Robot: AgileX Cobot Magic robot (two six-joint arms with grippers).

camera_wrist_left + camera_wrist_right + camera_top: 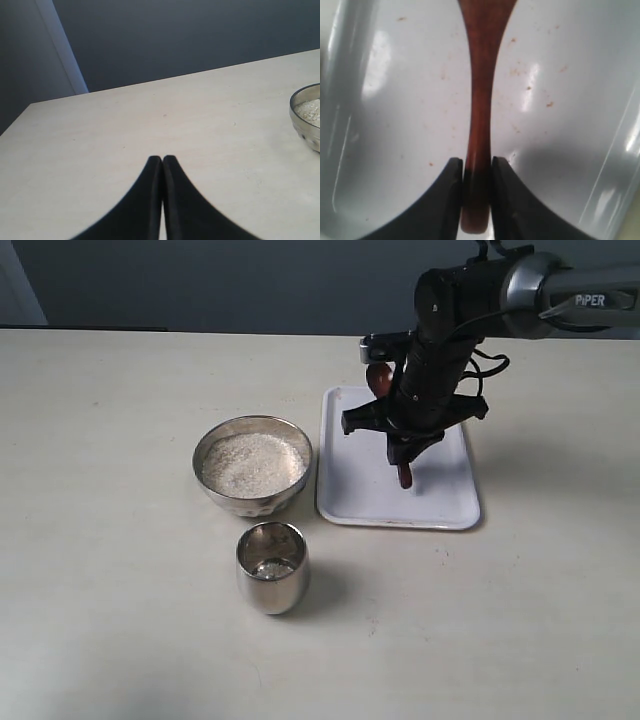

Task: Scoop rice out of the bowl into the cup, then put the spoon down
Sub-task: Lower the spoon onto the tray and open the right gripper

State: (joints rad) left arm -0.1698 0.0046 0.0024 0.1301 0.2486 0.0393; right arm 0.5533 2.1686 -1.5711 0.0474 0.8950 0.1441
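Note:
The steel bowl (252, 465) holds a pale mass of rice (252, 462) at the table's middle; its rim also shows in the left wrist view as the bowl (306, 116). In front of it stands the steel cup (272, 566) with a little rice at its bottom. My right gripper (404, 455) is over the white tray (440, 502), shut on the handle of the dark reddish-brown spoon (479, 115), whose head (379, 378) points to the far side. The spoon's handle end (404, 478) pokes out below the fingers. My left gripper (162, 159) is shut on nothing, high over bare table.
The white tray (395, 150) carries a few specks of grain. A dark wall runs behind the table's far edge (150, 331). The right arm (500, 295) reaches in from the upper right.

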